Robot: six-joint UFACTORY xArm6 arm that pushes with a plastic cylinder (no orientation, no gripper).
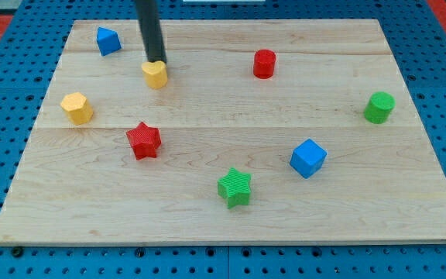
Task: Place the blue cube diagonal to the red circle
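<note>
Near the top left part of the wooden board (207, 217), my tip (156, 60) stands just at the top side of the yellow heart block (155, 74), touching it or almost touching; I cannot tell which. No jaws exist on this arm, only the dark rod, so nothing can open, close or hold, and the tip can only push. Close to the top left corner lies a small blue block (108, 40), and at the left edge a yellow block (77, 107). Below the tip is the red star (144, 140), and toward the bottom edge the green star (235, 187). The blue cube (308, 157) sits right of centre, well apart from my tip, with the red circle (264, 63) up near the top edge above it. By the right edge stands a green cylinder (379, 107). I judge the cube is not yet pushed, because the tip is far away.
</note>
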